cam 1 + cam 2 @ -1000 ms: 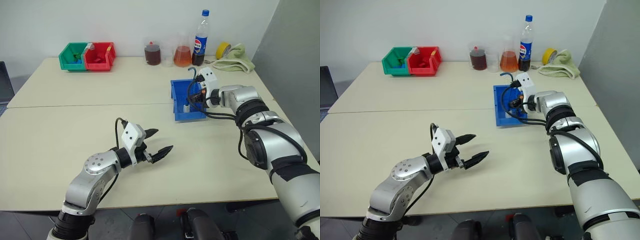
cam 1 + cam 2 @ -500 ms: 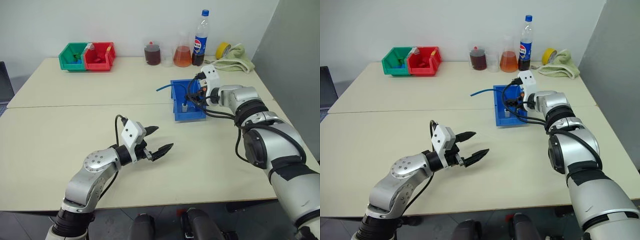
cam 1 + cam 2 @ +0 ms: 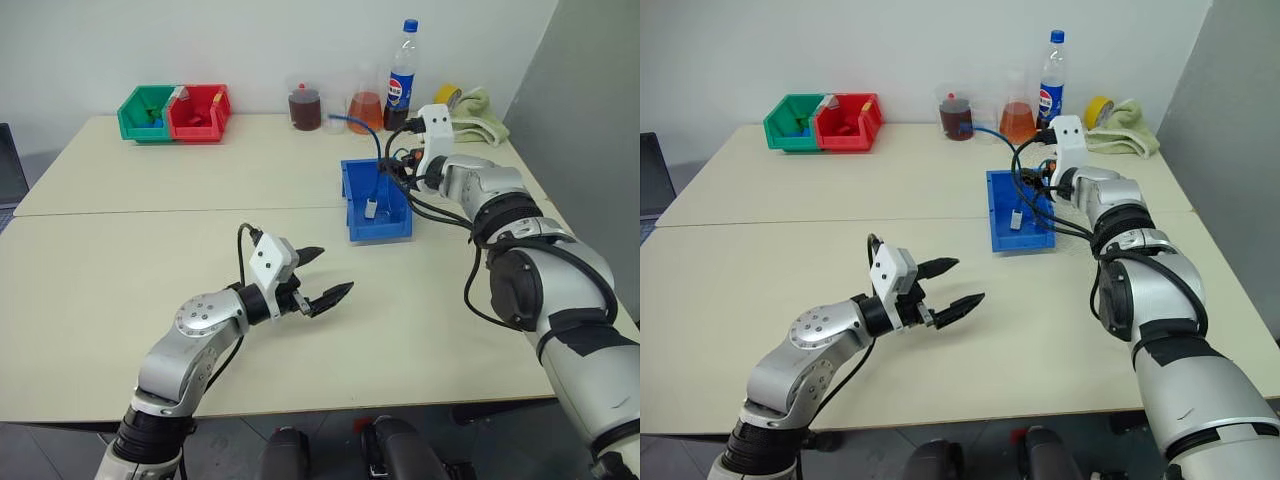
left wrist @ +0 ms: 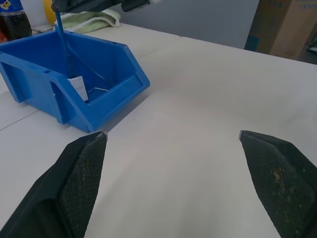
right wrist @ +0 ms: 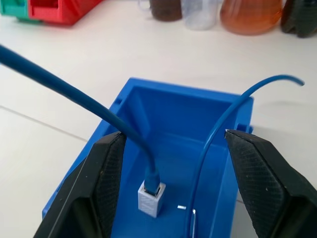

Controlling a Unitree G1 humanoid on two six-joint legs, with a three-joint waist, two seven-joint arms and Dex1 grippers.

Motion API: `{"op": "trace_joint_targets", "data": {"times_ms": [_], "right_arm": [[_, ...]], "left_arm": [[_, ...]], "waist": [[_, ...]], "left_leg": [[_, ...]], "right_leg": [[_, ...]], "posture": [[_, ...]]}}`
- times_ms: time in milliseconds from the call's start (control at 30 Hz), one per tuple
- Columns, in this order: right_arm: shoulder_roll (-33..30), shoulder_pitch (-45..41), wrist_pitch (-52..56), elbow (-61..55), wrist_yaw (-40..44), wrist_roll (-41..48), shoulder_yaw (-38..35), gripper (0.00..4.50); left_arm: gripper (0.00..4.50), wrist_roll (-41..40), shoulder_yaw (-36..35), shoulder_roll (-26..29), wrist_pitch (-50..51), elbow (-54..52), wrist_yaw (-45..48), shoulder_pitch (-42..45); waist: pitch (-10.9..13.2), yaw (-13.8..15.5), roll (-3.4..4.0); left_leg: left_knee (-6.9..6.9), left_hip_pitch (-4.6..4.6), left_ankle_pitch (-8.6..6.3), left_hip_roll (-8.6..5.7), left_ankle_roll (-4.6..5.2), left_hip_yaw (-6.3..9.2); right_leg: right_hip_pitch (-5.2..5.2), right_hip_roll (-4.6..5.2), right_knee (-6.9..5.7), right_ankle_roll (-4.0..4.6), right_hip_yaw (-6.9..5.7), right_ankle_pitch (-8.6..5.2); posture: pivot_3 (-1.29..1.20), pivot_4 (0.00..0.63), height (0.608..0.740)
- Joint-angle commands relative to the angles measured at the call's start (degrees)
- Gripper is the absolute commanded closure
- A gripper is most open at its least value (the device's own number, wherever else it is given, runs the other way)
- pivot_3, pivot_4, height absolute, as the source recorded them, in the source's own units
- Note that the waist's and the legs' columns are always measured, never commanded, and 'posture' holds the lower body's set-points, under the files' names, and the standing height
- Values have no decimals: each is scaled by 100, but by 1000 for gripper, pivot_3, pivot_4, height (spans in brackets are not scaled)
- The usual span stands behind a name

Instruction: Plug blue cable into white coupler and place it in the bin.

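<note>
since a second ago the right gripper (image 5: 173,198) has risen off the bin (image 3: 352,205) and spread its fingers, empty, while the cable's free end has swung from beyond the bin's rim up toward the flasks (image 3: 365,112). on the table (image 3: 150,260) the blue bin is biggest; the left gripper (image 3: 325,276) hovers wide open and empty over bare tabletop. the blue cable (image 5: 74,94), plugged into the white coupler (image 5: 151,198) resting upright on the bin floor, arcs over the rim. light, springy cord; judged best pinched near the plug, as the loose length may tip the tiny coupler or spring out.
</note>
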State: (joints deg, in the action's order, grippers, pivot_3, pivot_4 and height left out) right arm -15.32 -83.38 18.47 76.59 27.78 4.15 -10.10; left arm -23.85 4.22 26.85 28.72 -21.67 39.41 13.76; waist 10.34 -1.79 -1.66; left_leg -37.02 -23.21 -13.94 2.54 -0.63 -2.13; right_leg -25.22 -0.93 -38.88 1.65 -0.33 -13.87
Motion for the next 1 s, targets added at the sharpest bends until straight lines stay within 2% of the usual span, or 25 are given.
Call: {"op": "trace_joint_targets", "data": {"times_ms": [33, 300, 533, 600, 733, 900, 1000], "right_arm": [[-91, -282, -225, -139, -154, 132, -218, 1144], [-152, -354, -514, -228, 18, 36, -165, 1144], [-340, -15, -196, -1024, 1118, 95, 124, 1144], [-407, 479, 151, -1916, 1374, 169, 243, 1144], [-473, 2227, 1458, -5095, 1374, 541, 424, 1144], [-456, 4421, 2405, -8339, 776, 698, 489, 1144], [-331, 5339, 2673, -9531, 220, 675, 383, 1144]], "left_arm": [[0, -37, -39, -28, -44, -45, 3, 113], [0, -1, 16, -77, -91, 28, 13, 162], [0, 14, -143, 37, 108, -140, -181, -127], [0, 17, -226, 63, 216, -236, -340, -285], [0, 97, -379, 18, 374, -411, -759, -608], [0, 425, -551, -119, 481, -587, -1473, -1033], [0, 678, -690, -257, 465, -673, -1955, -1235]], "waist": [[0, -1, 0], [0, -1, 0], [0, 0, 0], [-1, 2, 0], [-2, 38, -3], [-1, 48, -1], [-2, 19, -2]], "left_leg": [[0, 1, 0, 0, 0, -1], [1, 2, 0, -1, 0, -2], [1, 3, 0, 0, 0, -3], [2, 4, 0, 0, 0, -3], [2, 6, 0, 2, 0, 11], [-1, 4, 1, 1, -3, 10], [2, 21, 2, 3, -6, 9]], "right_leg": [[0, 0, 0, 0, 0, 0], [0, 0, 0, 1, 3, 0], [0, 0, 0, 1, 3, 1], [1, 0, 0, 0, 4, 0], [12, 2, 4, -5, -7, -3], [6, 5, -5, -7, -8, -4], [17, 5, -6, -9, -7, -5]], "posture": [[0, 150, 740], [0, 150, 740], [0, 150, 740], [0, 150, 740], [0, 150, 740], [0, 150, 740], [0, 150, 740]]}}
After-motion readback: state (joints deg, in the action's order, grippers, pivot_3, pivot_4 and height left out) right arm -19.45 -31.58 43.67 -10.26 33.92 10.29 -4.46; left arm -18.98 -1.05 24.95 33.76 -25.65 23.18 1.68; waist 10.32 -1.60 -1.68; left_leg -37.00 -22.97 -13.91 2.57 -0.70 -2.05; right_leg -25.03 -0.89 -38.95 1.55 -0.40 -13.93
